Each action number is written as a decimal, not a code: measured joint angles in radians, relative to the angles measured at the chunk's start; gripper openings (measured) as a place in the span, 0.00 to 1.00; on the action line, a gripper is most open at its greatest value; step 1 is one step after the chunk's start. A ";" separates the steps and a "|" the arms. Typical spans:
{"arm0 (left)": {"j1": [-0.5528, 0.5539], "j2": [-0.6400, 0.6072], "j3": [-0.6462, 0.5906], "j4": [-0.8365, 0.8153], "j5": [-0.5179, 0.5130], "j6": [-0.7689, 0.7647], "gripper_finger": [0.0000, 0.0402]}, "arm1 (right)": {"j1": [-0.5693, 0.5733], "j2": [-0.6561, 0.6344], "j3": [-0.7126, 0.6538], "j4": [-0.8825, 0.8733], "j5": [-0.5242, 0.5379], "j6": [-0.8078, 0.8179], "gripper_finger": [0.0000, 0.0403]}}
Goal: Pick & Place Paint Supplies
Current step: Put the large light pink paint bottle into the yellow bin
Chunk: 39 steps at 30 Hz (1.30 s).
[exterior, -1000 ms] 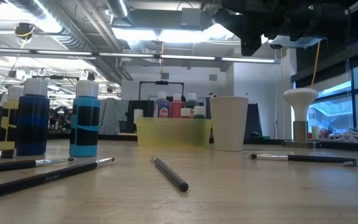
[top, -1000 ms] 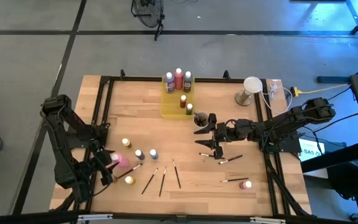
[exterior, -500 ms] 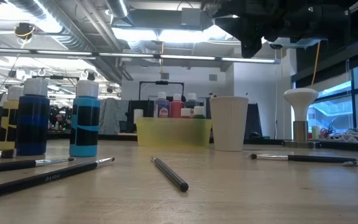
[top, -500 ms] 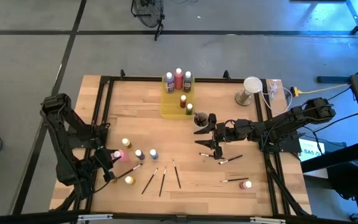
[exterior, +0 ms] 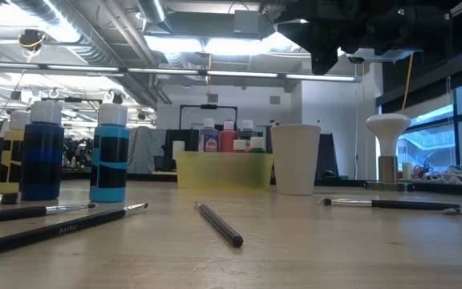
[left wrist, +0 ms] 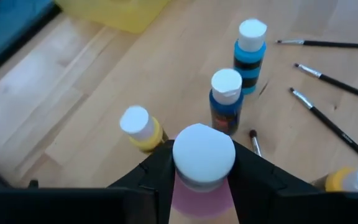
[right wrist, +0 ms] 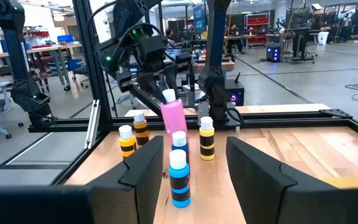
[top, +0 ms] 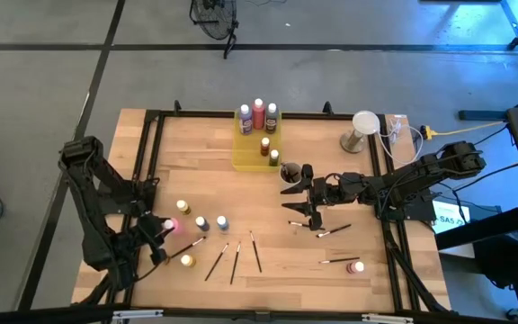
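Observation:
My left gripper (top: pixel 162 232) is at the table's near left, shut on a pink paint bottle (right wrist: pixel 173 115) with a white cap (left wrist: pixel 204 154). Close by on the wood stand a yellow bottle (top: pixel 183 207), two blue bottles (top: pixel 202 222) (top: pixel 222 221) and another yellow one (top: pixel 187 261). Thin dark brushes (top: pixel 235 261) lie flat near the front edge. My right gripper (top: pixel 302 205) hangs open above the table's middle with nothing between its fingers (right wrist: pixel 145 171). My left gripper pinches the pink bottle's body just under the cap (left wrist: pixel 178 198), one finger (left wrist: pixel 157 171) on each side. The fingers slant downward at it. The bottle is lifted off the table and tilted, cap uppermost; its base is hidden behind a blue bottle in the right wrist view.
A translucent yellow tray (top: pixel 244 155) at the far middle holds several bottles. A pale cup (exterior: pixel 295 158) stands beside it. More brushes (top: pixel 334 231) and one bottle (top: pixel 358 267) lie at the near right. A white stand (top: pixel 360 130) is at the far right.
The pink bottle in my left gripper has turned from slanting, with its pink side showing from above, to nearly cap-up. Its pink edge came into the low view's left border and has mostly drawn back out.

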 joint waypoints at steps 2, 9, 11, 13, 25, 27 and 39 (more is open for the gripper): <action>0.009 0.001 0.026 -0.010 0.022 0.019 0.29 | 0.000 0.000 0.000 0.000 0.000 0.000 0.44; 0.057 0.001 0.099 -0.020 0.021 0.140 0.29 | 0.000 0.000 0.000 0.000 0.000 0.000 0.44; 0.072 0.001 0.117 -0.024 -0.001 0.173 0.29 | 0.000 0.000 0.000 0.000 0.000 0.000 0.44; 0.091 0.001 0.136 -0.027 -0.004 0.196 0.29 | 0.000 0.000 0.000 0.000 0.000 0.002 0.44; 0.165 0.000 0.301 -0.056 -0.040 0.358 0.29 | 0.000 0.000 0.000 -0.024 0.000 0.008 0.44; 0.182 -0.001 0.332 -0.061 -0.060 0.402 0.29 | 0.000 0.000 0.000 -0.024 0.000 0.008 0.44; 0.375 -0.002 0.593 -0.131 -0.053 0.738 0.29 | 0.000 0.000 0.000 -0.031 0.000 -0.083 0.44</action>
